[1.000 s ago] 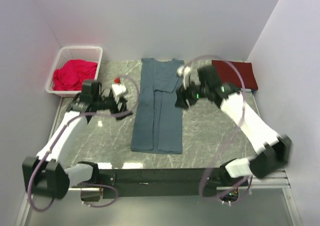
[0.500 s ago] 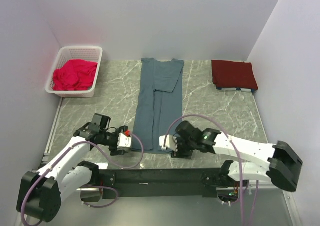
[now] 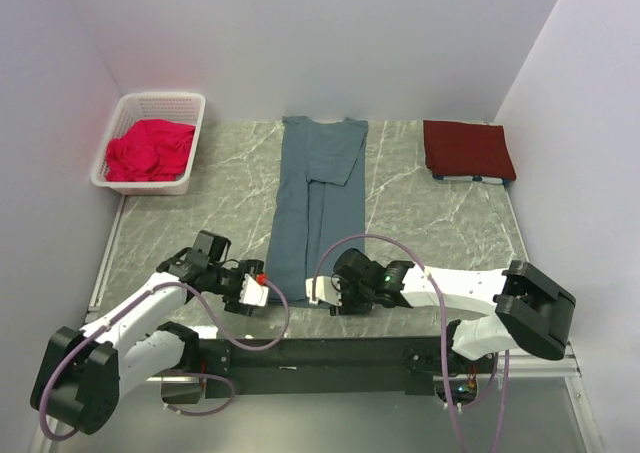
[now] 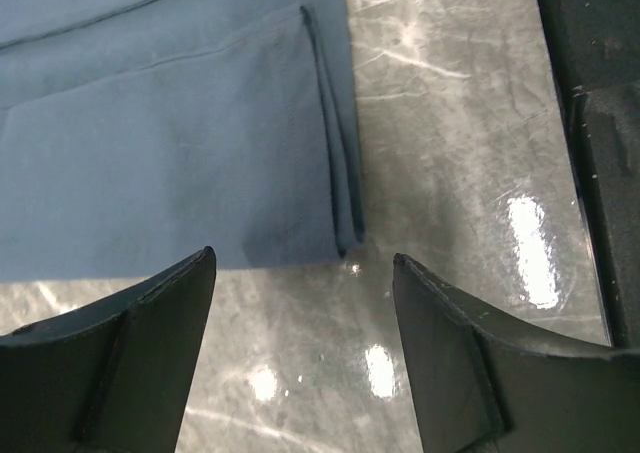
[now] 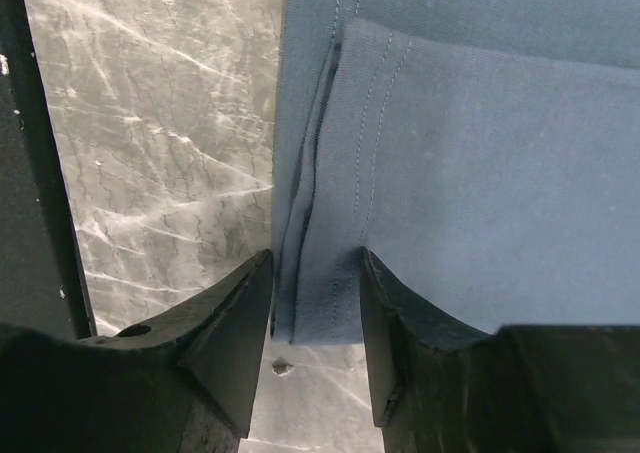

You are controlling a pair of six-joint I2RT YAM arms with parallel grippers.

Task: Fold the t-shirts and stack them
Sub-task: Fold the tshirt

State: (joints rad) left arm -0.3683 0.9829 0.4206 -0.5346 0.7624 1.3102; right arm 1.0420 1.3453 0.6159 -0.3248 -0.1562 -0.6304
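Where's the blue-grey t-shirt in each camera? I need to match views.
Top external: the blue-grey t-shirt lies as a long folded strip down the middle of the table.
Left wrist: upper left, its corner just ahead of the open left gripper.
Right wrist: upper right, its hem corner inside the right gripper.
Shared landmark: the black rail at the table's near edge, in all three views.

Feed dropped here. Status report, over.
Left gripper open, right gripper part open, both at near hem. Slate blue-grey cloth t-shirt folded lengthwise, flat. Nothing in the way.
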